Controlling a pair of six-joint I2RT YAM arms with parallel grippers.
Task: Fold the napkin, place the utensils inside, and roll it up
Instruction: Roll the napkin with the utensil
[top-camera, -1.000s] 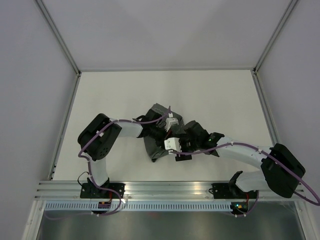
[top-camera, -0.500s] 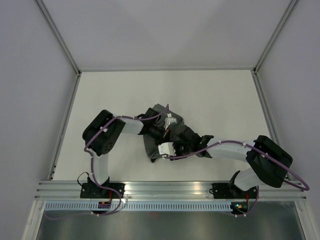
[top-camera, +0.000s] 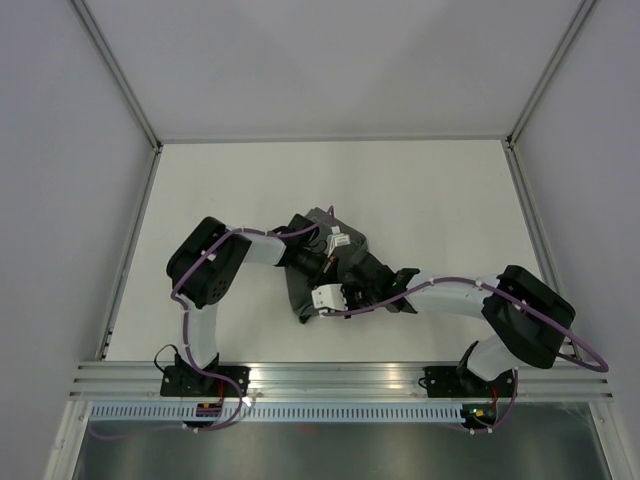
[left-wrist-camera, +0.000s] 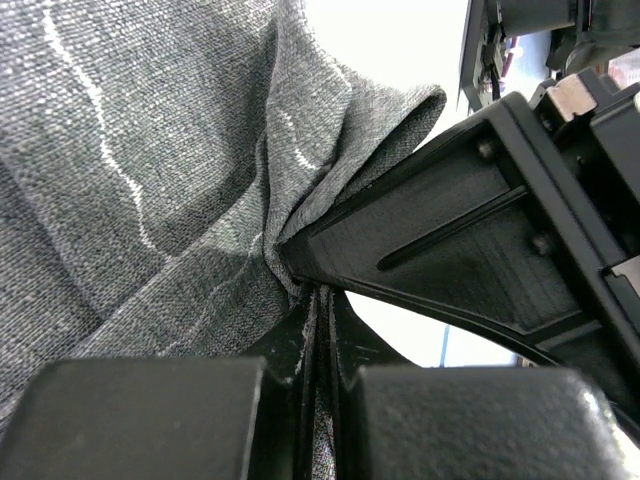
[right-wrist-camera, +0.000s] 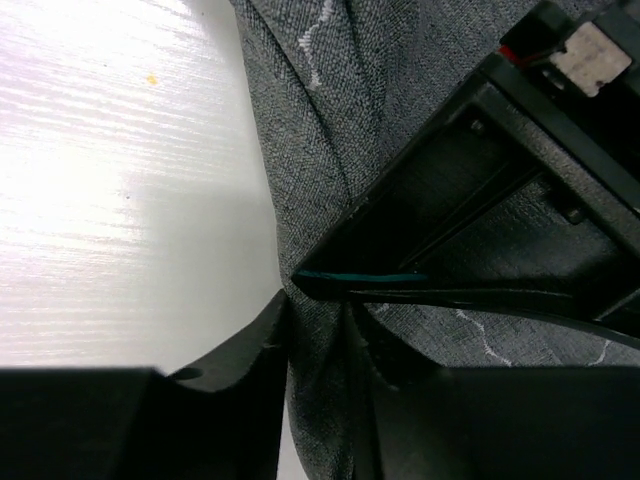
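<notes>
The napkin (top-camera: 303, 295) lay in a crumpled heap near the middle of the table (top-camera: 430, 200), a bit closer to the near edge. Both claws met over it. The left claw (left-wrist-camera: 318, 312) was clenched tight on a fold of the grey cloth, which was pinched between its fingers. The right claw (right-wrist-camera: 318, 322) sat just beside it, its fingers pressing another fold from both sides, at the napkin's edge by the bare table.
</notes>
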